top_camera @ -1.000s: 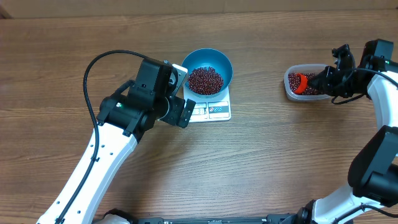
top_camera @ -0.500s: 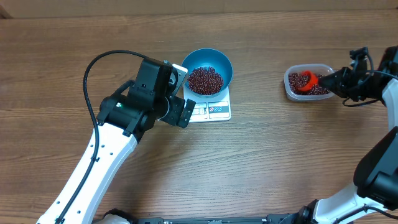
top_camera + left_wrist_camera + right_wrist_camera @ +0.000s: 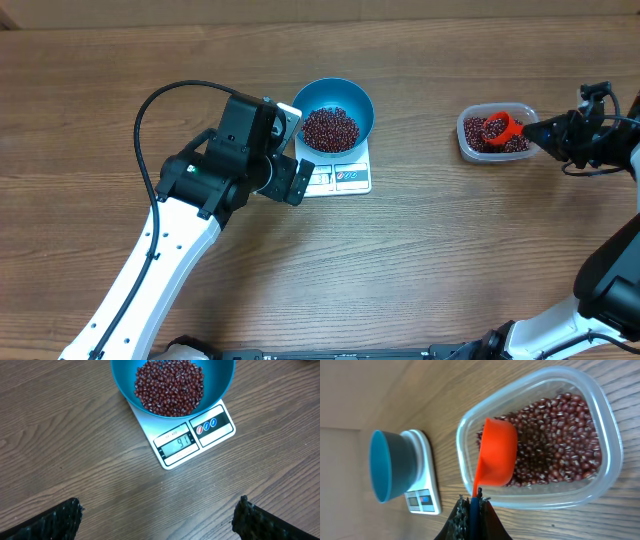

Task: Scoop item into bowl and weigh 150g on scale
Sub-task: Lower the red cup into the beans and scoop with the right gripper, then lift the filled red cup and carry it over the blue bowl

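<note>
The blue bowl (image 3: 336, 113) stands on the white scale (image 3: 345, 178) and holds a heap of red-brown beans (image 3: 329, 129). From the left wrist, the bowl (image 3: 220, 380) and the scale (image 3: 195, 440) lie ahead, and the display reads 91. My left gripper (image 3: 159, 515) is open over bare wood just short of the scale, holding nothing. My right gripper (image 3: 472, 502) is shut on the handle of an orange scoop (image 3: 497, 452). The scoop's cup lies among the beans (image 3: 555, 435) in the clear tub (image 3: 612, 435). Overhead, the scoop (image 3: 497, 128) sits in the tub's middle.
The clear tub (image 3: 470, 148) of beans sits at the right of the table, well apart from the scale. The left arm (image 3: 180, 230) reaches in from the lower left. The right arm (image 3: 610, 270) runs along the right edge.
The right gripper has drawn back to the right, and the scoop has slid from the tub's left end toward its middle. The left arm has not moved.
</note>
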{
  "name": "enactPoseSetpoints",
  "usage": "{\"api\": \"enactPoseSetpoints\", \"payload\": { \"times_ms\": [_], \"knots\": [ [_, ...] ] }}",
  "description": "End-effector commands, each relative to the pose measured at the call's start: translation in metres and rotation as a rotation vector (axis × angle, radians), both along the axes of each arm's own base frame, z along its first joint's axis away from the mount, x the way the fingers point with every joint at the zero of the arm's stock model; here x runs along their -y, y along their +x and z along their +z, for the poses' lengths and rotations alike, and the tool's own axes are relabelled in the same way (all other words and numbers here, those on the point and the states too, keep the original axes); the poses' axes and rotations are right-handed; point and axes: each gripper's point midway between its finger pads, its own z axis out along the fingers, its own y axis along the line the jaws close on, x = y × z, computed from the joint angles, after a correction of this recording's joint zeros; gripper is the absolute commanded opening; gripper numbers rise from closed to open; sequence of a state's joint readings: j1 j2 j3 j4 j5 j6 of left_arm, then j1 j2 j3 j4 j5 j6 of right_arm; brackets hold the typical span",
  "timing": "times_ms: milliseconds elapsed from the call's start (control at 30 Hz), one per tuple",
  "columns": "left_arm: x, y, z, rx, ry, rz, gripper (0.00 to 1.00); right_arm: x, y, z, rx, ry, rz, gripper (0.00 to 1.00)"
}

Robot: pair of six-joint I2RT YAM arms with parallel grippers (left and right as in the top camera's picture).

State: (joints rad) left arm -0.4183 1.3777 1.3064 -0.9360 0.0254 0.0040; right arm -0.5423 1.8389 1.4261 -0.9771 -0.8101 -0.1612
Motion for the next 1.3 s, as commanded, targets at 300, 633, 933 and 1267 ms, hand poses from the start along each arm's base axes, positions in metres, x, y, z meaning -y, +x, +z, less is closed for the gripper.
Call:
{"api": "enactPoseSetpoints", "payload": {
  "times_ms": [300, 633, 933, 1267],
  "knots": [
    [0.001, 0.003, 0.003, 0.012, 0.009, -0.015, 0.99, -0.018, -0.002, 0.035, 0.132, 0.154, 0.059, 0.03],
    [0.001, 0.003, 0.003, 0.012, 0.009, -0.015, 1.0, -0.049, -0.001, 0.064, 0.242, 0.303, 0.155, 0.04],
    [0.001, 0.003, 0.003, 0.012, 0.009, -0.015, 1.0, -0.13, 0.006, 0.069, 0.268, 0.313, 0.374, 0.04],
    [0.001, 0.003, 0.003, 0.012, 0.009, -0.015, 0.99, -0.216, 0.013, 0.086, 0.367, 0.205, 0.621, 0.04]
  ]
}}
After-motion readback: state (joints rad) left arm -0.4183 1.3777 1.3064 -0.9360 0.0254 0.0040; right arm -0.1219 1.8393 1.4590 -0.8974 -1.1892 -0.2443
